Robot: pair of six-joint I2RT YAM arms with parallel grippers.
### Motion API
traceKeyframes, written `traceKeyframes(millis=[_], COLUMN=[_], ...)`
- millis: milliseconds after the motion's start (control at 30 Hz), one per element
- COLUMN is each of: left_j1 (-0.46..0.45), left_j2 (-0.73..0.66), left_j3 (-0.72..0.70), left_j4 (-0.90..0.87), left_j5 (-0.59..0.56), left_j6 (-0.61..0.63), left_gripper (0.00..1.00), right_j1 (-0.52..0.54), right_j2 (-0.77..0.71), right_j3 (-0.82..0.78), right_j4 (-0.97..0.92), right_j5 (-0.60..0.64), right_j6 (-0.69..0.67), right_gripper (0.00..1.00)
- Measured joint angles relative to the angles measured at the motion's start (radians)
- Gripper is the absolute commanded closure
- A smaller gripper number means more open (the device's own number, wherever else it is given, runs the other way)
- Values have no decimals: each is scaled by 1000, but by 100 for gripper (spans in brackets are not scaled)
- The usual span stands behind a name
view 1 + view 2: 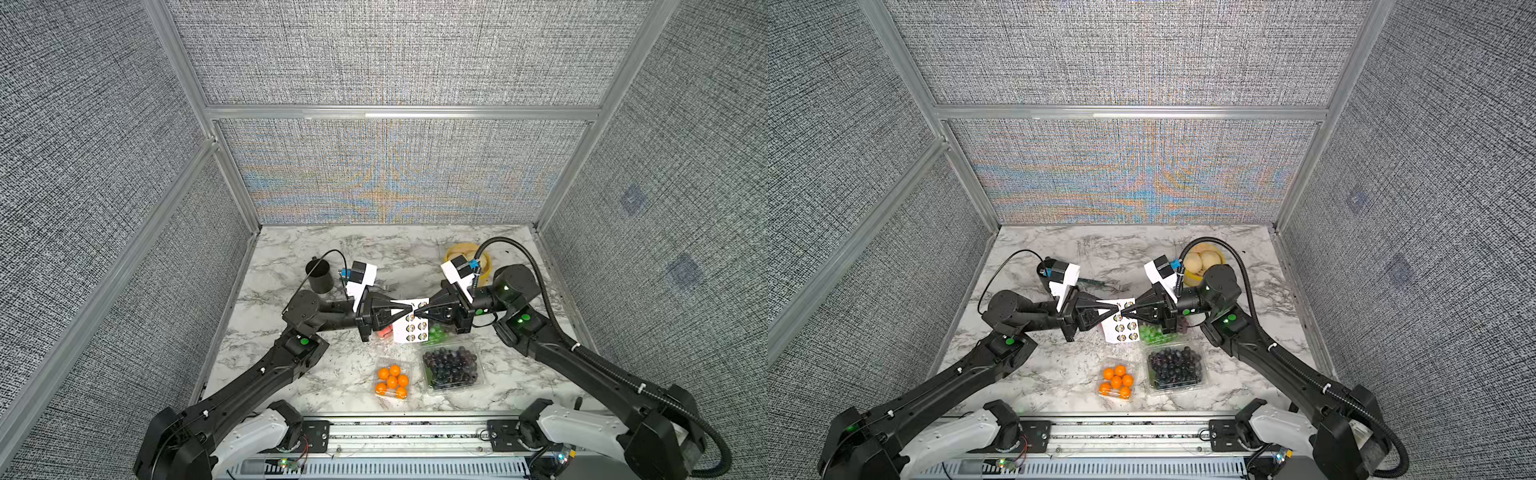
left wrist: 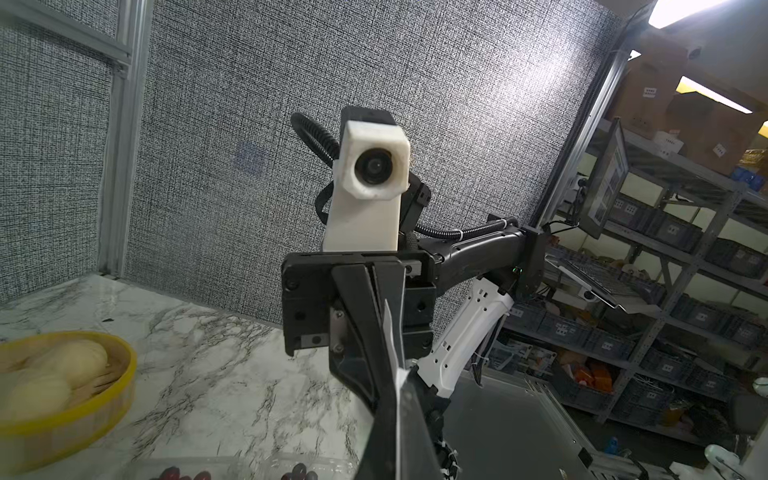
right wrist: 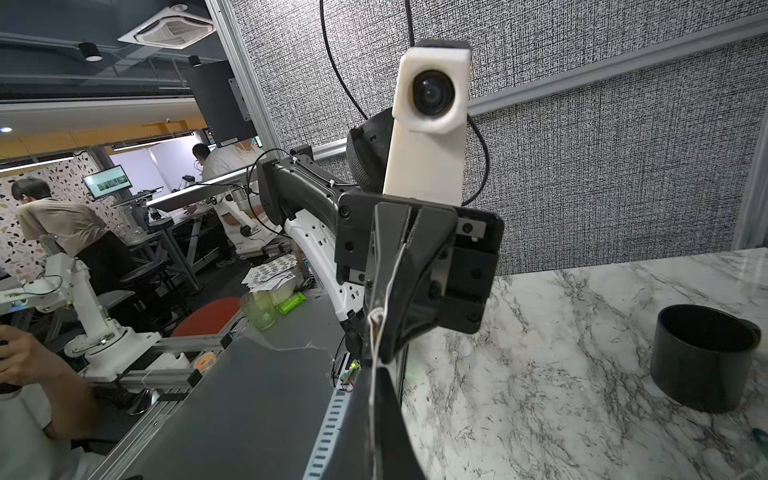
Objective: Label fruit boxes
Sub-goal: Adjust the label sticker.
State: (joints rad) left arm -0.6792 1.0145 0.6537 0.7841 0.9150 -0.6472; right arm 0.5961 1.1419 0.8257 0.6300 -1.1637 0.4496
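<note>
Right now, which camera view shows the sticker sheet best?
The top views: in both, the sticker sheet faces the camera, so its round stickers show. Both wrist views show only its thin white edge.

Nothing legible in any view.

Sticker sheet, white, up over the middle of the bench: two columns of round stickers, dark rims and coloured centres. The print is too small to read in both top views.

Left wrist view: cardboard cartons on the shelving outside the cell carry small white labels. The grey bins below them carry white tags. All of it is illegible.

Right wrist view: loose sheets of round stickers lie on a desk outside the cell, blurred. A monitor shows some windows, no characters resolvable. A green packet is there too, markings unreadable.
</note>
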Motion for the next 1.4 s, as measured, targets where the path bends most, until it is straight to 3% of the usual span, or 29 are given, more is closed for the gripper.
traceKeyframes(millis=[267,333,400,433,467,633,733,900,1167,1267,1400], left_j1=[0,0,0,0,0,0,1,1,-1,-1,-1], left_j2=[-24,-24,-24,-24,-24,-55,-91,-103,-47,-56,-69], left_j3=[-19,-20,-22,-22,-23,-49,-68,-78,-67,-72,-72], left_j4=[-14,-12,-12,-12,-11,-22,-51,-73,-74,-71,-74], left_j5=[-23,-25,-25,-24,-24,-26,-33,-33,-23,-21,-24], left_j6=[11,10,10,7,7,17,47,91,97,98,105], left_gripper=[100,100,100,95,83,58,56,64,86,100,100], right_j1=[0,6,9,9,10,11,10,10,10,10,10], right_j2=[-6,10,23,26,27,16,14,35,64,64,66], right_j3=[-13,-12,-12,-12,-12,-12,-12,-3,2,8,16], right_j4=[-3,2,11,18,26,39,39,54,85,84,79], right_j5=[7,2,-3,-8,-13,-23,-23,-23,-27,-26,-23], right_j6=[8,16,29,29,31,37,37,42,65,64,63], right_gripper=[90,98,100,100,100,100,100,100,100,100,100])
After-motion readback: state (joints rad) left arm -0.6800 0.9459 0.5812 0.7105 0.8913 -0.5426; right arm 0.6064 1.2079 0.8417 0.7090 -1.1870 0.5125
